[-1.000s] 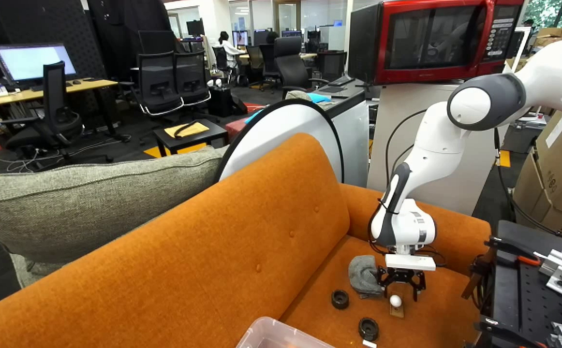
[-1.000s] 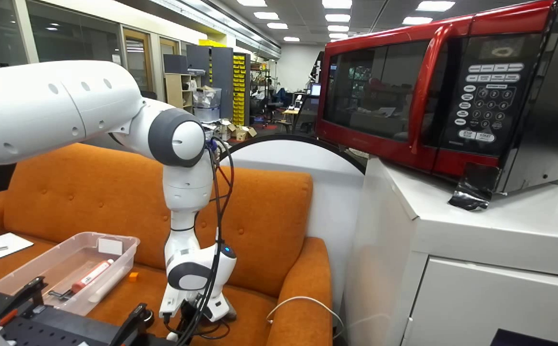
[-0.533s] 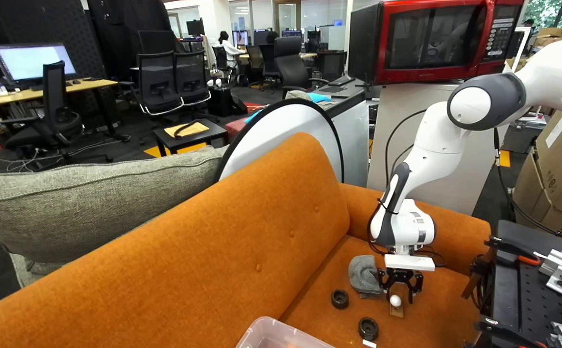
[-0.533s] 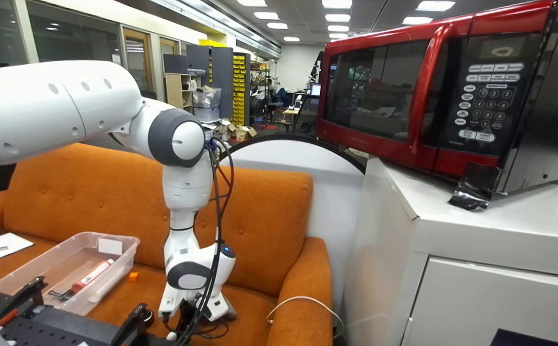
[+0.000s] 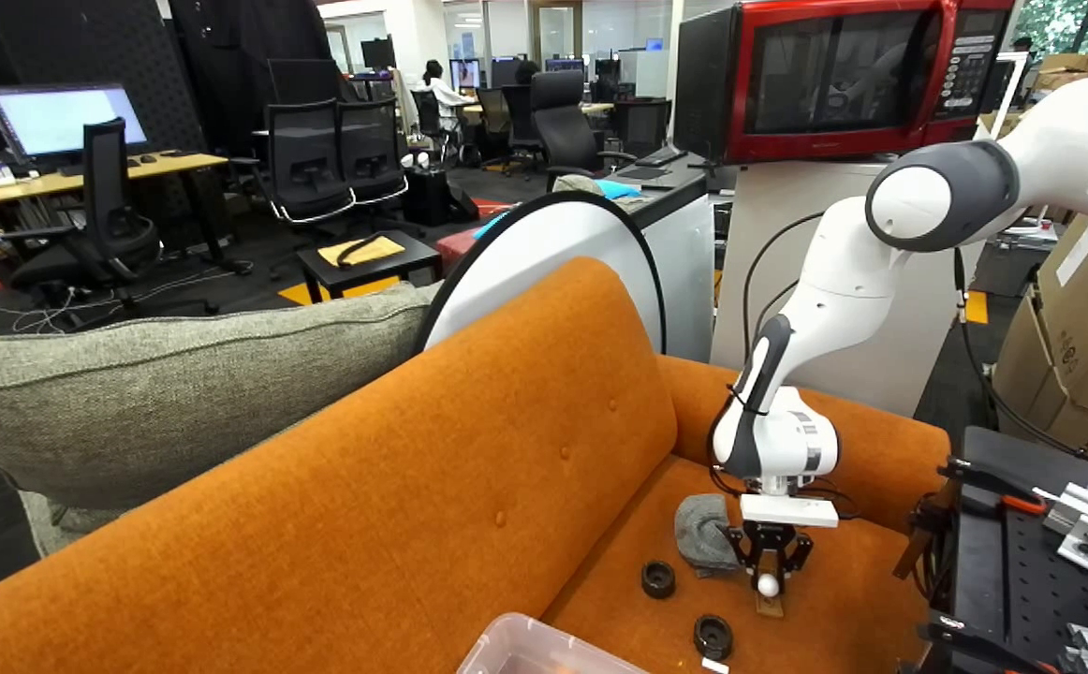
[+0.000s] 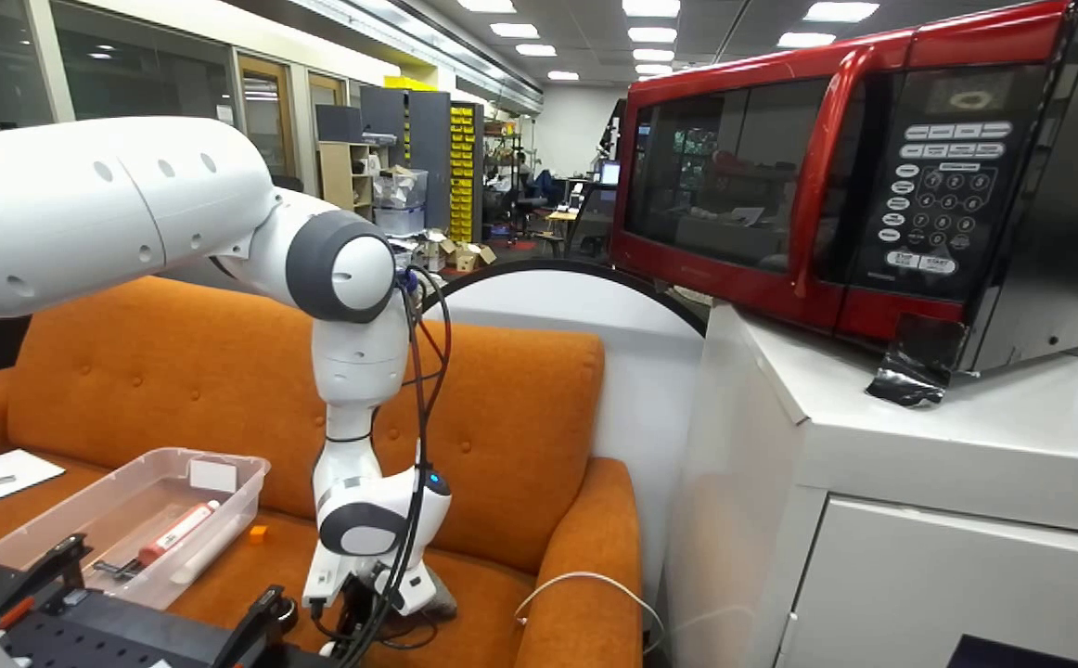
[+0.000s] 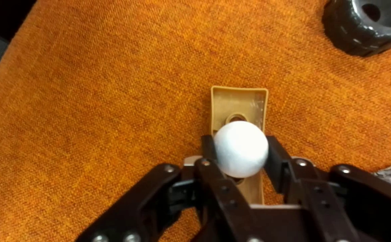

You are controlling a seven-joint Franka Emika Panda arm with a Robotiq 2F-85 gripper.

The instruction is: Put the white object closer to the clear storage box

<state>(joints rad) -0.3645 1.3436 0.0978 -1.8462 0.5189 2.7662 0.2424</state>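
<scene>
The white object is a round ball (image 7: 241, 149), seen at close range in the wrist view. My gripper (image 7: 240, 144) is shut on it, one dark finger pad (image 7: 276, 158) pressing each side. Below the ball lies a tan tray-like piece (image 7: 239, 99) on the orange sofa seat; whether they touch, I cannot tell. An exterior view shows the same ball (image 5: 768, 585) between the fingertips. The clear storage box (image 6: 154, 468) stands farther along the seat, holding a red-and-white tube; only a corner of the box (image 5: 511, 646) shows in an exterior view.
Two black ring-shaped parts, one nearer (image 5: 657, 579) the backrest and another (image 5: 713, 637) nearer the box, lie on the seat. Beside the gripper is a grey cloth-like item (image 5: 705, 538). A small orange block (image 6: 258, 534) sits by the box. A black workbench (image 5: 1031, 552) borders the sofa.
The gripper was open around the ball a second ago; its fingers have come together on it. The arm has shifted slightly, toward the left of the exterior views.
</scene>
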